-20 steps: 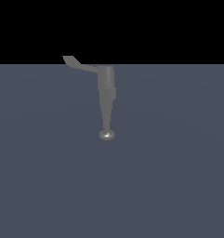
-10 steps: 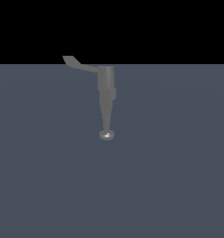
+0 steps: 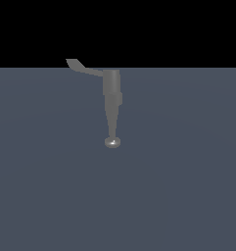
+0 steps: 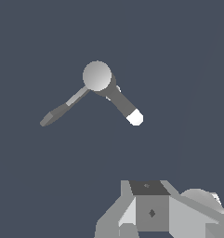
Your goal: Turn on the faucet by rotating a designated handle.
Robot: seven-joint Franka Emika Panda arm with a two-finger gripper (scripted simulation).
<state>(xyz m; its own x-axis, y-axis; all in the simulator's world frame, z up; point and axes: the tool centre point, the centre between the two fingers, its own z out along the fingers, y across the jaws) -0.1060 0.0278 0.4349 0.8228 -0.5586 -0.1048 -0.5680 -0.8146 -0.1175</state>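
Observation:
The dull grey faucet (image 3: 111,93) stands on the grey floor, its body tapering to a thin neck that ends in a small shiny knob (image 3: 112,142). The handle (image 3: 82,67), a thin curved lever with a flared tip, branches off the body toward the exterior view's left. The wrist view looks down on the faucet (image 4: 97,76), with the handle (image 4: 62,109) and the neck (image 4: 122,104) spreading apart from it. Only grey parts of my gripper (image 4: 150,211) show at that picture's edge, well apart from the faucet. How its fingers stand is unclear. The exterior view does not show the gripper.
A flat grey floor (image 3: 188,186) lies all around the faucet, under a black background. A pale rounded part of the arm (image 4: 199,200) sits beside the gripper.

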